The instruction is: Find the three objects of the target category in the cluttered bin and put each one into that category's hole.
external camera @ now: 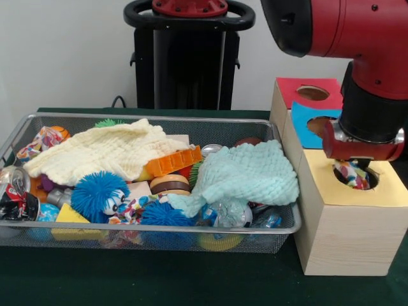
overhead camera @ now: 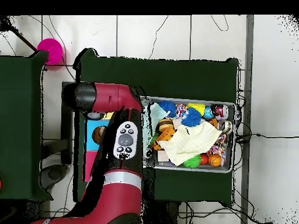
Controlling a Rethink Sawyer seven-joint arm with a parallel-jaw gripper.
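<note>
Dark green cloth covers the counter [external camera: 159,280], with a white wall behind it. At the right of the front view, the end effector [external camera: 354,173] reaches down into the round hole in the yellow top face [external camera: 370,191] of a pale wooden sorting box [external camera: 344,236]. A small object with a white, multicoloured pattern [external camera: 349,175] shows at the hole's mouth directly under the red wrist; it looks to be carried there, but the fingers are hidden by the wrist and the hole's rim, so neither their opening nor their hold can be told. Judged from this, one target object is at or inside the yellow hole, and the step in hand is its deposit.

Behind the yellow face lie a blue face [external camera: 312,124] and a red face [external camera: 312,92], each with its own hole. The red and black arm [overhead camera: 120,146] covers most of the box in the overhead view.

Just beside the box stands the silver wire mesh bin [external camera: 153,236], to its left in the front view. It holds a cream knitted cloth [external camera: 102,153], a mint green knitted cloth [external camera: 248,175], a blue fuzzy ball with eyes [external camera: 99,194], an orange toothed plastic piece [external camera: 173,160] and a crushed drink can [external camera: 14,188], among other clutter. A patterned piece [external camera: 134,207] near the blue ball resembles the carried object. Any further search therefore lies sideways from the end effector, across the bin's near wall.
</note>
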